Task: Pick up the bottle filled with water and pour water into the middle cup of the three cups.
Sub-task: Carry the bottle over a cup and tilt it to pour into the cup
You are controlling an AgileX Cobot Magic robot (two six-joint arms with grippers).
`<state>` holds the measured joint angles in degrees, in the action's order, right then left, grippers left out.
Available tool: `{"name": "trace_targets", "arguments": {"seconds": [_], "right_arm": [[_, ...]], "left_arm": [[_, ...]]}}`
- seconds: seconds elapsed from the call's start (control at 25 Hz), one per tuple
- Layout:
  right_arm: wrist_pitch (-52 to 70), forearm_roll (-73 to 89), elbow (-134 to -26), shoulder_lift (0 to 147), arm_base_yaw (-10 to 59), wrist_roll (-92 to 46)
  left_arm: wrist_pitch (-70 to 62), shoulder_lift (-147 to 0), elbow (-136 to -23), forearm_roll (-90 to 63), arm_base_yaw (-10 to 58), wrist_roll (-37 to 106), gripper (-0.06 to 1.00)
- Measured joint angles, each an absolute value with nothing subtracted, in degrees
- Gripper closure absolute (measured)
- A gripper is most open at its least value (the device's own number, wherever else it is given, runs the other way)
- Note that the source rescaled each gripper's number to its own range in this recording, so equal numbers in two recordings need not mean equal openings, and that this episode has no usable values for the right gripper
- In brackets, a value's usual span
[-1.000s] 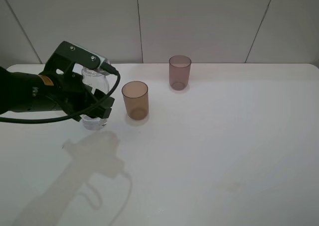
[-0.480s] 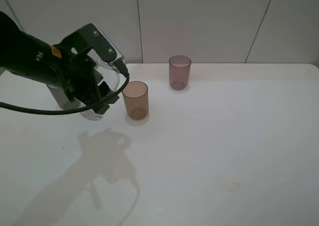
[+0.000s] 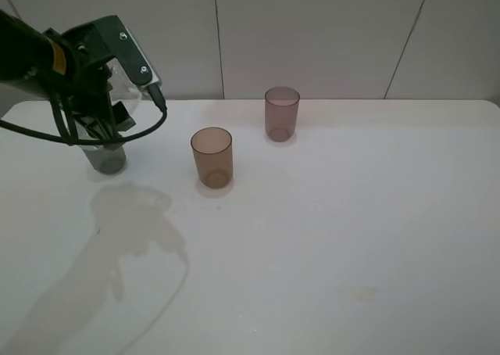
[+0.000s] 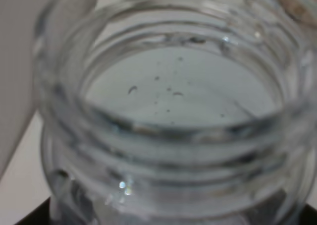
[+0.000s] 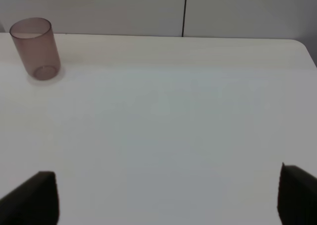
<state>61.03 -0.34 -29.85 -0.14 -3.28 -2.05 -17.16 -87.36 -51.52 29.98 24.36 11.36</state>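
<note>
The bottle [image 4: 163,140] (blurred, very close) overruns the left wrist view's edges.

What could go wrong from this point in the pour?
The bottle in the left hand is uncapped, so water may slosh out in transit. The hand hangs over or just beside the grey cup, not the middle cup; tipping here would likely fill the wrong one, and a low move could knock the grey cup over.
</note>
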Motion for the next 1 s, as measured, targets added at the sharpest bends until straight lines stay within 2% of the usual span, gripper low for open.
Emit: {"name": "trace_targets", "arguments": {"seconds": [0.36,1.0], "right_arm": [[61.03,-0.34,-29.85,-0.14,-3.28,-2.05],[61.03,-0.34,-29.85,-0.14,-3.28,-2.05]], "left_arm": [[-18.42,-92.88,-52.48,41.22,27.57,10.06,0.93],[-20.97,-96.26,-52.48,49.50,31.62,10.06,0.93]]}}
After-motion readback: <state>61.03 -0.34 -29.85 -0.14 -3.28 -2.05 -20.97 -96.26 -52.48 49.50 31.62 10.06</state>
